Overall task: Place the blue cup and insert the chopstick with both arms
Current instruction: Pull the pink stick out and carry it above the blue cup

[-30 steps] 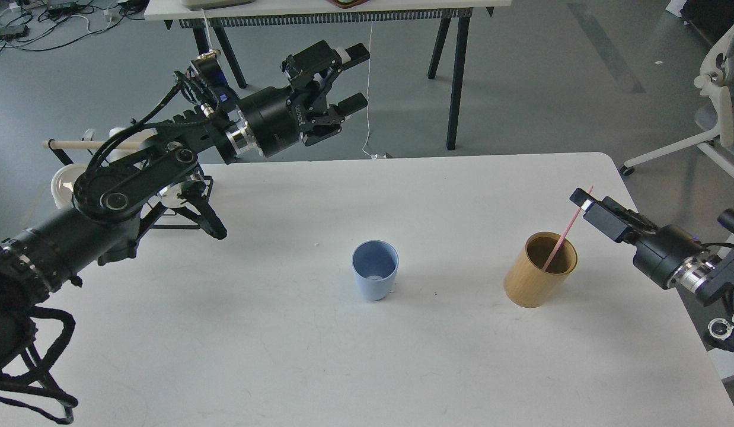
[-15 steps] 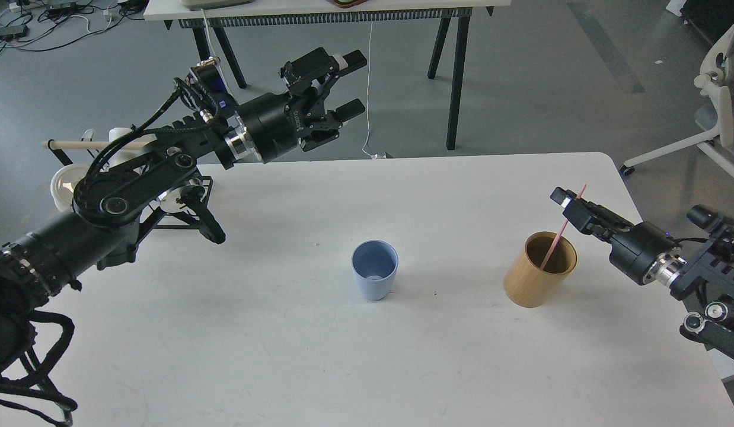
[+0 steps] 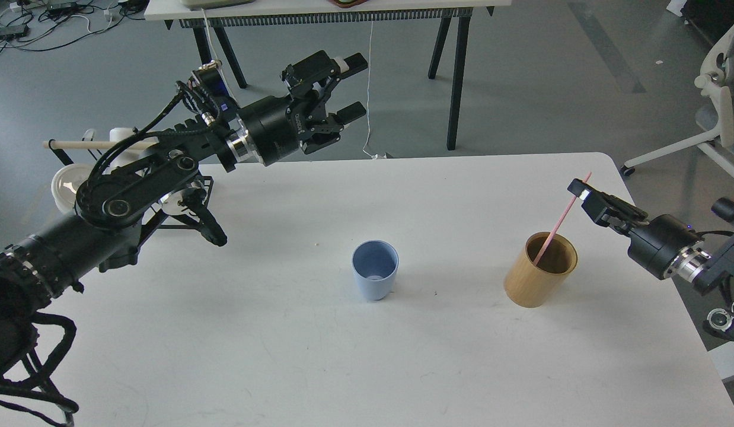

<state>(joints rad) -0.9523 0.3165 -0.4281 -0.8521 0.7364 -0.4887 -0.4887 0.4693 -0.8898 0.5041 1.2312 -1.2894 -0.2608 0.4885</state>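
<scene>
The blue cup [image 3: 375, 277] stands upright and empty at the middle of the white table [image 3: 284, 356]. The pink-red chopstick [image 3: 558, 222] leans with its lower end inside the tan wooden cylinder [image 3: 536, 283] to the cup's right. My right gripper [image 3: 580, 191] is at the stick's upper end, fingers closed on it, above and right of the cylinder. My left gripper [image 3: 350, 86] is open and empty, held high over the table's back edge, far from the cup.
A black wire rack [image 3: 183, 207] with a pale wooden rod [image 3: 76, 144] and white cups stands at the table's left edge under my left arm. An office chair [image 3: 714, 118] is off the table's right. Another table's legs [image 3: 456, 77] stand behind.
My right gripper swung left toward the cylinder, then back right and up, with the stick's top following it. The stick's lower end stays in the cylinder. My left arm has barely moved.
</scene>
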